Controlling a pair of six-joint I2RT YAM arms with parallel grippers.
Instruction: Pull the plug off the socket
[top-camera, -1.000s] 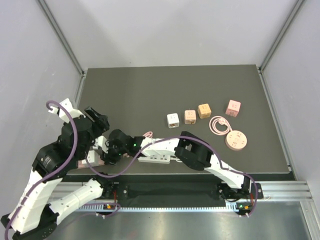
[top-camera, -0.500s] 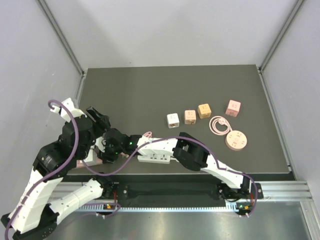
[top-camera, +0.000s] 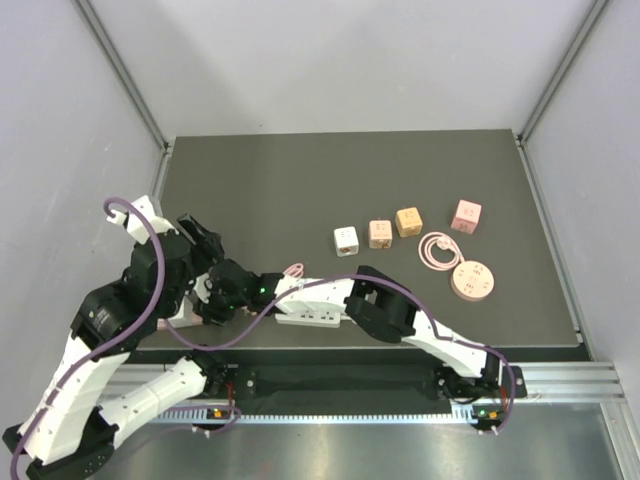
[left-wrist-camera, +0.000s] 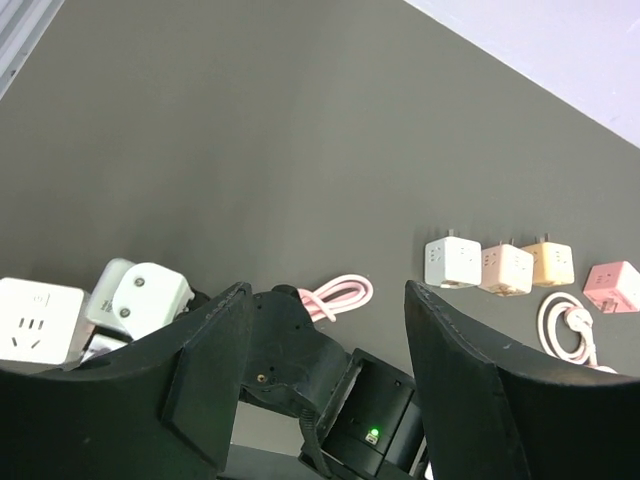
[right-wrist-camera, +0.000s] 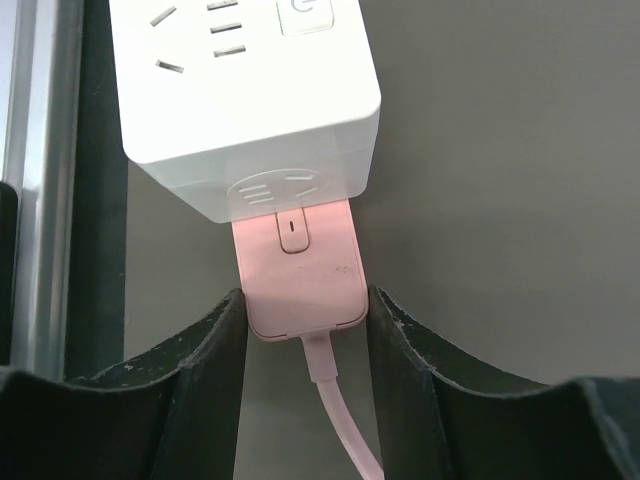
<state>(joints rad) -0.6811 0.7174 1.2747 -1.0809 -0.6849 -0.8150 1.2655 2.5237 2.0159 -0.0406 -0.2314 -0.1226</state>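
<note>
Flat pink plug (right-wrist-camera: 300, 270) seated in white socket cube (right-wrist-camera: 245, 95), pink cord (right-wrist-camera: 340, 420) trailing off

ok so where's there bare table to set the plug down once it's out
Widest free patch: the far table, between its back edge and the row of cubes. A smaller one sits between the round socket and the right edge. Crowded: the near left corner, with the left gripper, right gripper, plug and white socket.

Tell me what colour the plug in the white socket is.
Pink. The plug shows best in the right wrist view.
</note>
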